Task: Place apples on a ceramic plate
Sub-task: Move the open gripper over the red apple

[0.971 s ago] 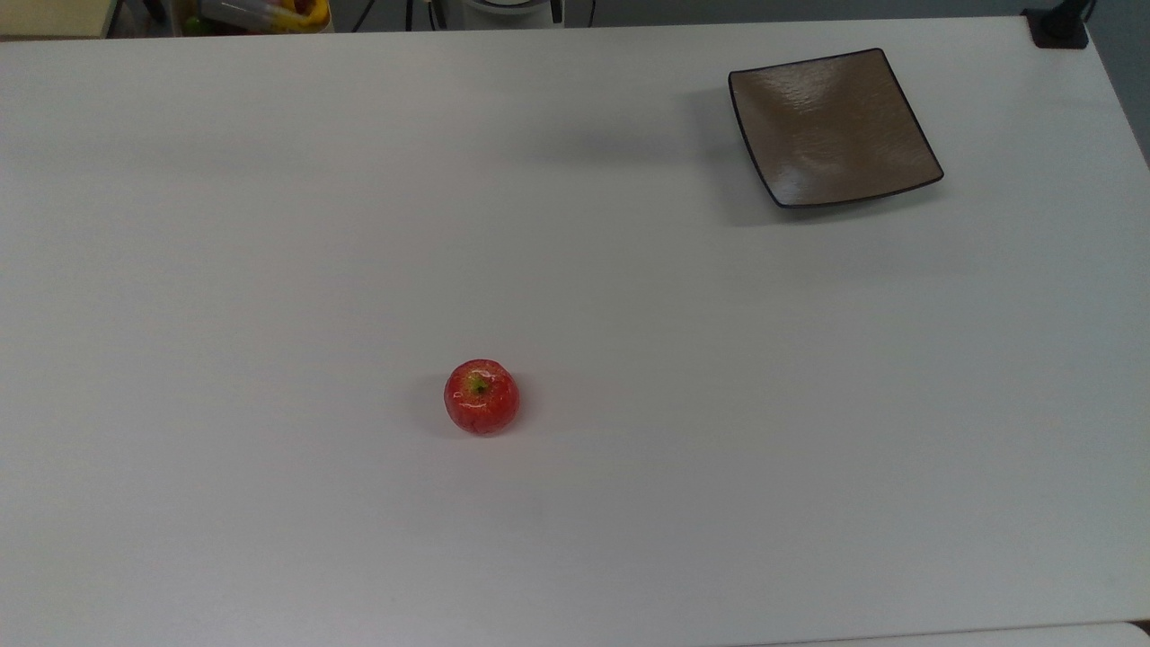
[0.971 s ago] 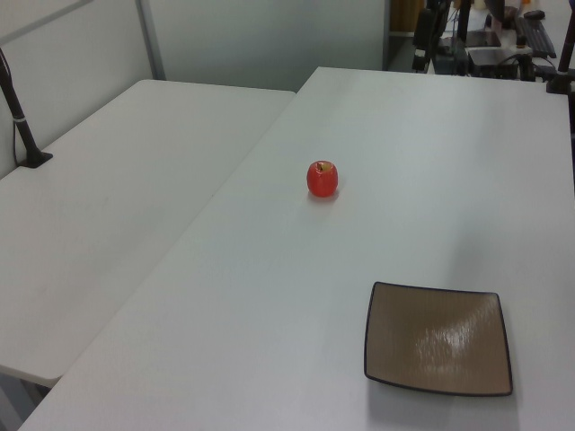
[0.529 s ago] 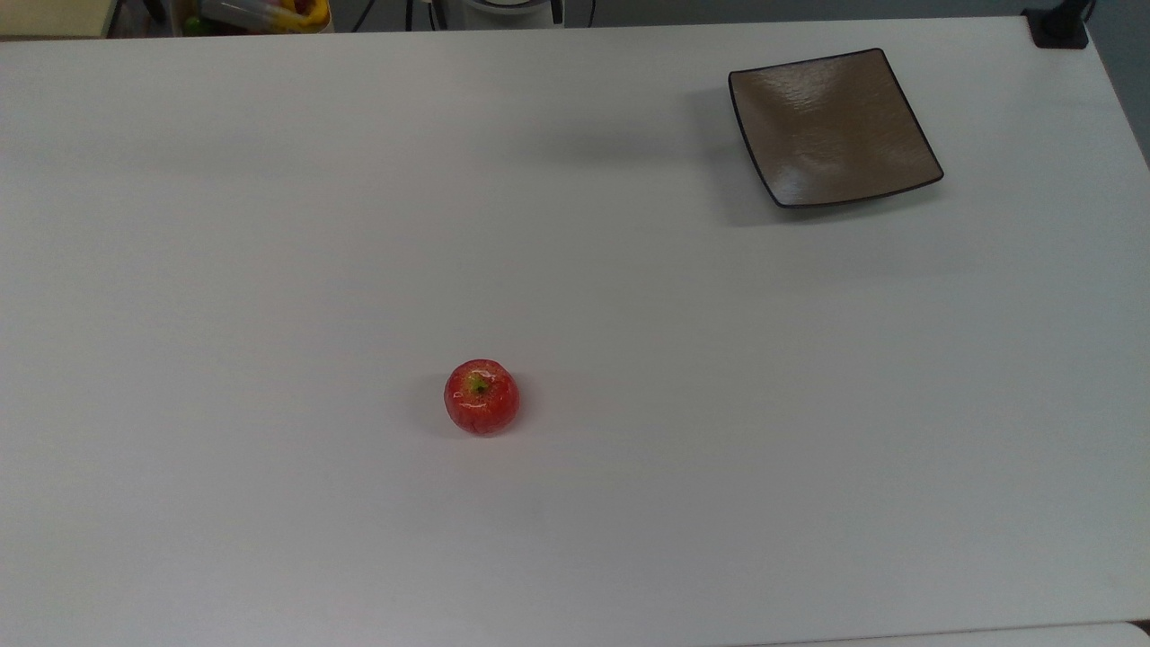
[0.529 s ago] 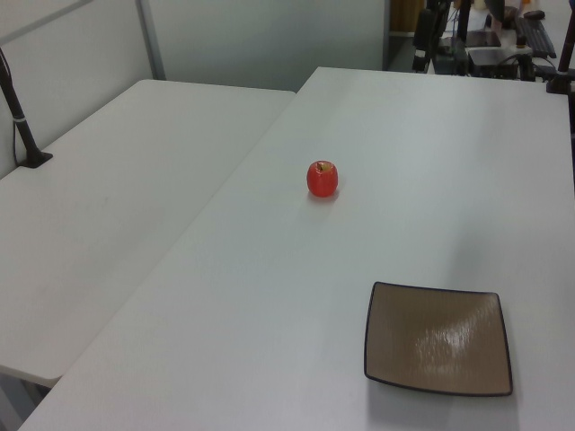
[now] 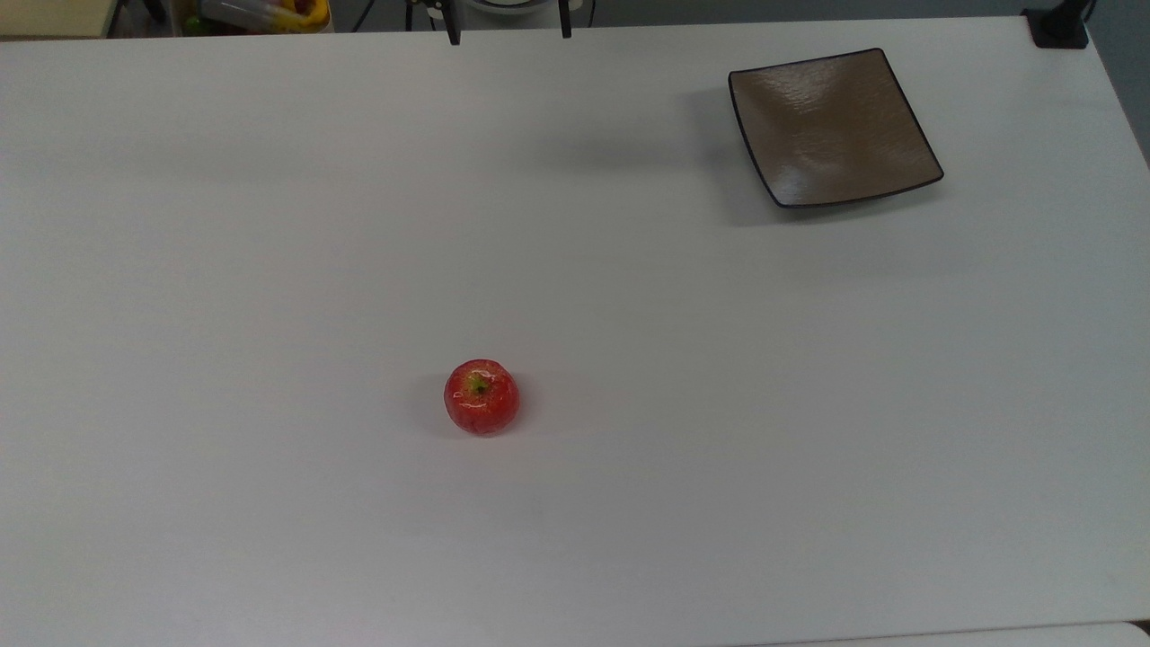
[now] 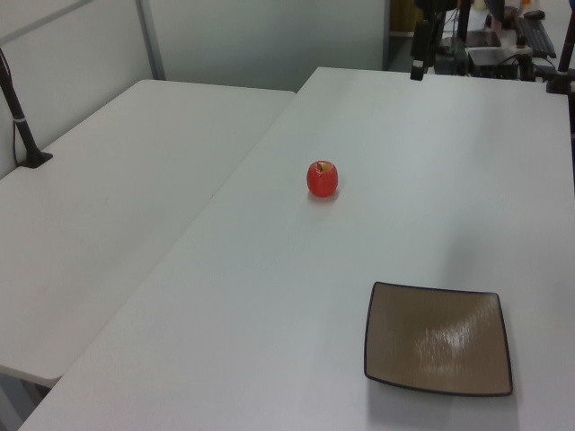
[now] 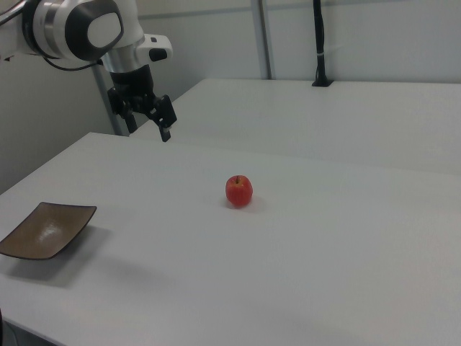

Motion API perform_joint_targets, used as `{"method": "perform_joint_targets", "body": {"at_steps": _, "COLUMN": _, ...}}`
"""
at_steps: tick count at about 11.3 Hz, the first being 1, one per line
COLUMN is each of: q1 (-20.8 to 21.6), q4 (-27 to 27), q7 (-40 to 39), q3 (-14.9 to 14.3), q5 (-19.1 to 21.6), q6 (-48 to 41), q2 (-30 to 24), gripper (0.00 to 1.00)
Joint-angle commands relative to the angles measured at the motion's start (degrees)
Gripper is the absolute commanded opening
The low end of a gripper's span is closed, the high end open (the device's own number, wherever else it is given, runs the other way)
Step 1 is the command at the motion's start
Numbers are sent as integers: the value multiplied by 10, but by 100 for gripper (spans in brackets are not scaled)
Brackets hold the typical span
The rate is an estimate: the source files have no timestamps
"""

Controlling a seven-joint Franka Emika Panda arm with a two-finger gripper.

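Top view: small glossy red apple (image 5: pixel 482 397) sits on the white table (image 5: pixel 269 225) near centre toward 7 o'clock, square brown-grey ceramic plate (image 5: pixel 831 126) bare at 2 o'clock, well apart, two dark fingertips (image 5: pixel 454 34) poking in at 12 o'clock. Left view: apple (image 6: pixel 322 179) at 12 o'clock of centre, plate (image 6: pixel 437 338) at 5 o'clock. Right view: black two-finger gripper (image 7: pixel 148 122) on the white arm hangs at 10 o'clock above the table edge, fingers spread wide and holding nothing, apple (image 7: pixel 239 190) centre, plate (image 7: pixel 45 229) at 8 o'clock.
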Motion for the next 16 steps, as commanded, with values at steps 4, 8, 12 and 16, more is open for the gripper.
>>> {"method": "perform_joint_targets", "body": {"at_steps": 4, "q1": 7, "q4": 186, "q7": -8, "q3": -11, "q5": -6, "q6": -20, "q2": 140, "gripper": 100}}
{"method": "perform_joint_targets", "body": {"at_steps": 8, "q1": -9, "q4": 224, "q7": -22, "q3": -12, "q5": -9, "q6": 88, "q2": 239, "gripper": 100}}
{"method": "perform_joint_targets", "body": {"at_steps": 12, "q1": -16, "q4": 220, "q7": -23, "q3": -11, "q5": -11, "q6": 218, "q2": 314, "gripper": 100}}
{"method": "perform_joint_targets", "body": {"at_steps": 16, "q1": -17, "q4": 216, "q7": -48, "q3": -11, "q5": -19, "q6": 262, "q2": 368, "gripper": 100}}
